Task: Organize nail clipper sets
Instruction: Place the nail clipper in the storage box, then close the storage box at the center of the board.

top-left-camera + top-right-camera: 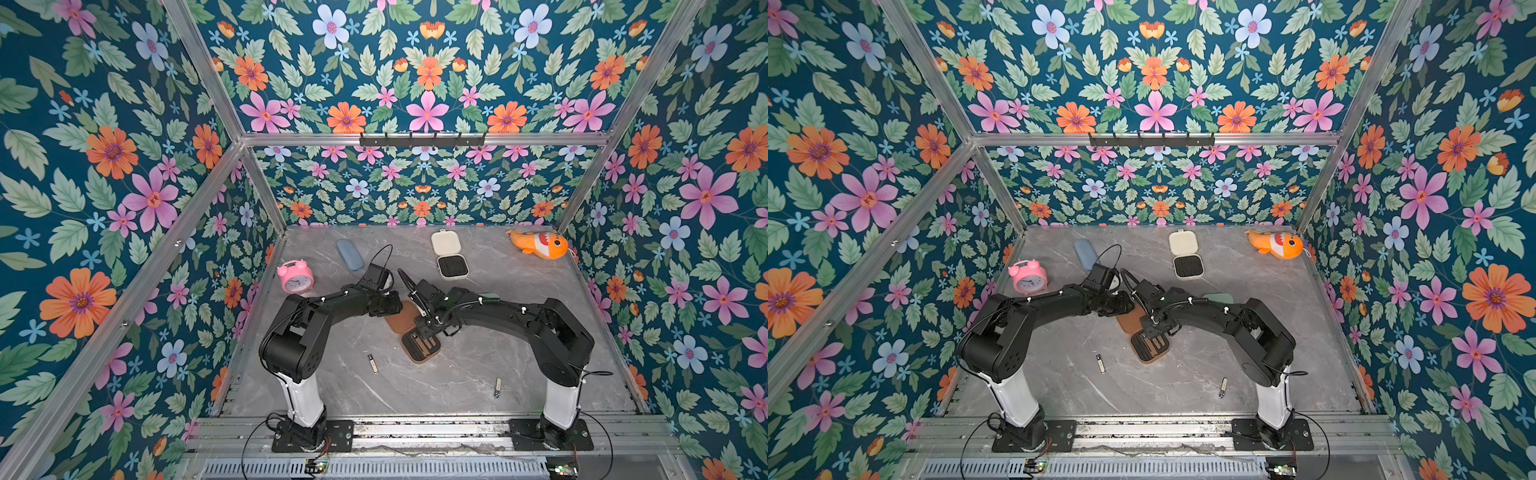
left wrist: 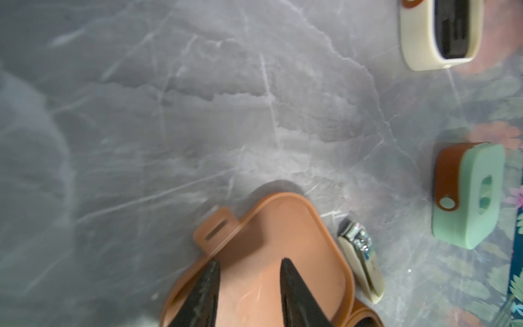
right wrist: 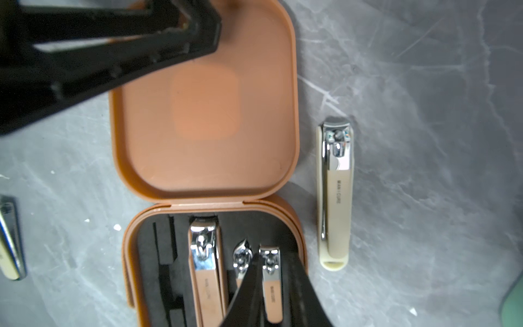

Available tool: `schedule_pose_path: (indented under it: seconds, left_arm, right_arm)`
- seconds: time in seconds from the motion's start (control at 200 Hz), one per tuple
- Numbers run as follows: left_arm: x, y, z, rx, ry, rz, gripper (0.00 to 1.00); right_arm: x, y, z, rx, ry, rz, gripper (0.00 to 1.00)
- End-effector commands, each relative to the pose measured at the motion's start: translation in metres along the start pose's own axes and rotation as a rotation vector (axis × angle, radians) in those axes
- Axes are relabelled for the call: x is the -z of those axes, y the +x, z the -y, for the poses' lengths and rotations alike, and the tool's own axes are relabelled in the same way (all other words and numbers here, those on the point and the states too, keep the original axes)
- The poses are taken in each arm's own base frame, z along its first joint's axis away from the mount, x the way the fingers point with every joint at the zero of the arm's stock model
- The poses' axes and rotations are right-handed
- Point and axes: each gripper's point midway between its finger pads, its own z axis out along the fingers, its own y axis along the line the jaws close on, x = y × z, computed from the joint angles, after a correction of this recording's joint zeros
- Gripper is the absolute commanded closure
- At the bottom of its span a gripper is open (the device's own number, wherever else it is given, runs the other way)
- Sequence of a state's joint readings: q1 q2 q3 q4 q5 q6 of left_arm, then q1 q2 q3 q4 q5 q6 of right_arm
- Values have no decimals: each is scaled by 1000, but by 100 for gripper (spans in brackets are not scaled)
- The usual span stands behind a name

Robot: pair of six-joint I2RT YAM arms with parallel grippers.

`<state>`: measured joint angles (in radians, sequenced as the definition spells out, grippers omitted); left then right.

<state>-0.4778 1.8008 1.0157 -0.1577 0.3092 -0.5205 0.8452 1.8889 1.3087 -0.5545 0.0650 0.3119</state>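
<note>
Brown case (image 3: 203, 113) partly filled, cream case (image 1: 445, 242) looks empty, beige clipper (image 3: 336, 198) loose; left end effector (image 2: 250, 262) parted, empty, over lid (image 2: 283, 226); right end effector (image 3: 273, 260) straddles small clipper (image 3: 271, 288), grip unclear.

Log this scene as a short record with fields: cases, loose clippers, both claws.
brown case: open, three tools in its insert
cream case: open, at the back
mint case: looks closed
beige clipper: loose beside the brown lid
front clippers: two, loose
left claw: open, over the brown lid
right claw: astride the smallest clipper in the insert; grip unclear
</note>
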Motion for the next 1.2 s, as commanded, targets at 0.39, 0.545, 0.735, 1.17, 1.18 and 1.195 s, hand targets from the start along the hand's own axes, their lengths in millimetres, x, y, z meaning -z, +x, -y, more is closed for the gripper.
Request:
schedule_pose_path:
  seconds: [0.39,0.545,0.735,1.17,1.18,1.195]
  left_arm:
    - [55,-14,0,-15,-25,54,31]
    - [54,-12,-24,68,53,64,3]
    - [54,-12,-38,192,227,104,8]
    - [30,5,-42,311,489,91,12]
    - [29,5,-42,309,491,91,12]
    - [28,5,-41,308,496,88,12]
  right_arm:
    - [-7,10,-3,-36,-23,-30,85]
    - [15,4,-4,-59,-32,5,78]
    - [32,29,1,-140,-33,-1,66]
    - [19,103,0,-334,-76,-78,70]
    - [19,102,0,-336,-76,-79,70]
    - [18,102,0,-337,-74,-82,70]
